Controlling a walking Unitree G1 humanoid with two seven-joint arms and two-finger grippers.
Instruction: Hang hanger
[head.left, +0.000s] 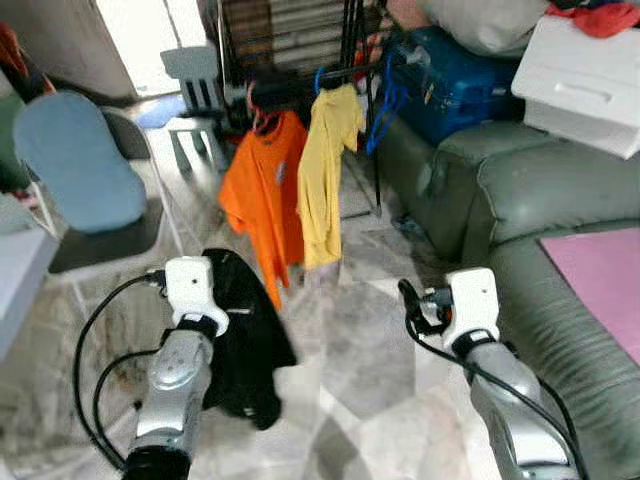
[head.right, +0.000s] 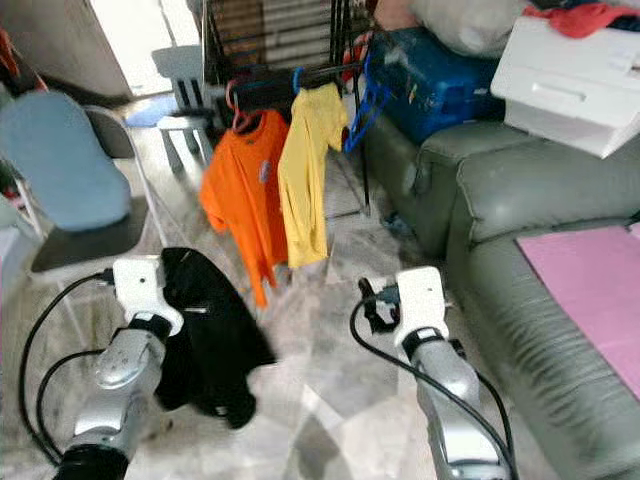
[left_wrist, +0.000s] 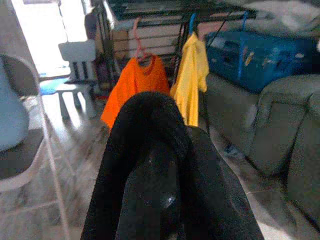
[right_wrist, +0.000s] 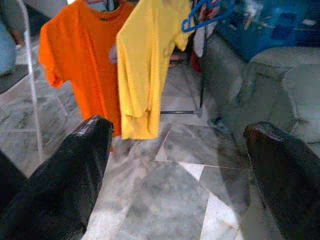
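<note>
A black garment (head.left: 245, 340) hangs from my left gripper (head.left: 222, 278) at the lower left; the cloth drapes over its fingers and hides them and any hanger in it. The same black garment (left_wrist: 160, 165) covers the middle of the left wrist view. Ahead stands a black clothes rack (head.left: 300, 82) with an orange shirt (head.left: 262, 190) on a pink hanger and a yellow shirt (head.left: 325, 165) on a blue one. An empty blue hanger (head.right: 362, 98) hangs at the rail's right end. My right gripper (right_wrist: 180, 135) is open and empty, low and to the right of the shirts.
A folding chair with a blue cushion (head.left: 75, 165) stands on the left, a small grey child's chair (head.left: 195, 85) behind it. On the right is a green sofa (head.left: 540, 200) carrying a blue suitcase (head.left: 460, 85), a white box (head.left: 580, 80) and a pink mat (head.left: 600, 275). Marble floor lies between.
</note>
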